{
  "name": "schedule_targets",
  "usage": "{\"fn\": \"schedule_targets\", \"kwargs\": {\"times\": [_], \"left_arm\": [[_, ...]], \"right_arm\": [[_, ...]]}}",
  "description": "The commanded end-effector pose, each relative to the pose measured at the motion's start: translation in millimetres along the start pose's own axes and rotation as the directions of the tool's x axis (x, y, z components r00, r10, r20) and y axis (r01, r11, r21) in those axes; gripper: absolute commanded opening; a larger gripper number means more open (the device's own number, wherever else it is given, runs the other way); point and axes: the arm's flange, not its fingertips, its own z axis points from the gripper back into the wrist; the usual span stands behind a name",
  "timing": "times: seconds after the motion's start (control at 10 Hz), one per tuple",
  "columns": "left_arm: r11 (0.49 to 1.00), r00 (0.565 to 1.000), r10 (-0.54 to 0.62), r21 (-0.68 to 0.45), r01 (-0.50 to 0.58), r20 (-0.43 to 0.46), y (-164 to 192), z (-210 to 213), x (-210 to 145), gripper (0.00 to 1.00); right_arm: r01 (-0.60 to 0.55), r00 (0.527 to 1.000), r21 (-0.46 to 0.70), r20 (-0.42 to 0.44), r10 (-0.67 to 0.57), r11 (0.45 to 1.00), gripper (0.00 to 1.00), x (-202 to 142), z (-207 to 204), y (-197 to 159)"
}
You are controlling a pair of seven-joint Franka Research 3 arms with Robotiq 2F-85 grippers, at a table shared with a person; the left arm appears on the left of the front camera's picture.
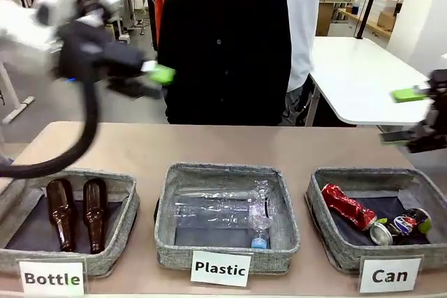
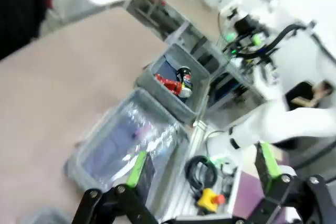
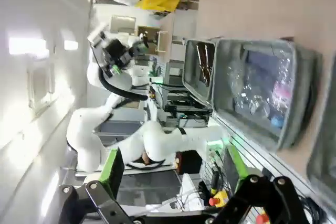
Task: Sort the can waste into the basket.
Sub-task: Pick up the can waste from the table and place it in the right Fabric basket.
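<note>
1. While both arms hang raised above the table (image 1: 140,146), the left gripper (image 1: 150,80) sits at about 10 o'clock in the front view, blurred, its green-padded fingers spread apart with nothing between them; its own wrist view shows the same gripper (image 2: 202,174) with the jaws wide and released.
2. Right gripper (image 1: 408,115): at 3 o'clock in the front view, above and behind the right-hand bin; two green pads stand well apart, nothing held. Its wrist view shows this gripper (image 3: 173,169) spread with an empty gap.
3. Basket (image 1: 325,232): grey woven bin at 4 o'clock, fronted by a white "Can" sign (image 1: 389,275).
4. Red can (image 1: 347,206): crushed, lying on the dark floor of that basket, toward its left side.
5. Dark can (image 1: 408,223): crushed, blue-red logo, yellow-green end, lying in the same basket just right of the red one, touching or nearly touching it.
6. Middle bin (image 1: 227,249): at 6 o'clock, signed "Plastic", holding clear plastic bottles (image 1: 216,209) on their sides.
7. Left bin (image 1: 115,252): at 8 o'clock, signed "Bottle", holding two brown glass bottles (image 1: 77,213) side by side.
8. Person (image 1: 227,47): in a dark top, standing at 12 o'clock behind the table's far edge.
</note>
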Motion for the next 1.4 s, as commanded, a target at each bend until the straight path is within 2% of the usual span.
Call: {"fn": "schedule_targets", "kwargs": {"times": [0.0,0.2,0.3,0.4,1.3], "left_arm": [[0.99,0.994,0.105,-0.1,-0.101,0.034,58,64,-37,1.0],[0.966,0.962,0.193,-0.211,-0.151,0.195,101,96,-95,1.0],[0.969,0.937,0.224,-0.161,-0.186,0.267,124,96,-112,1.0],[0.974,0.973,0.183,-0.163,-0.159,0.143,83,102,-92,1.0],[0.974,0.973,0.183,-0.163,-0.159,0.143,83,102,-92,1.0]], "right_arm": [[0.037,0.997,0.026,0.061,-0.039,0.999,1.0,10,-40,-8],[0.065,0.996,-0.001,0.068,-0.065,0.998,1.0,17,-61,-15],[0.133,0.986,-0.081,0.11,-0.124,0.988,1.0,27,-62,-15],[0.051,0.998,0.001,0.044,-0.051,0.999,1.0,24,-50,-18],[0.051,0.998,0.001,0.044,-0.051,0.999,1.0,24,-50,-18]]}}
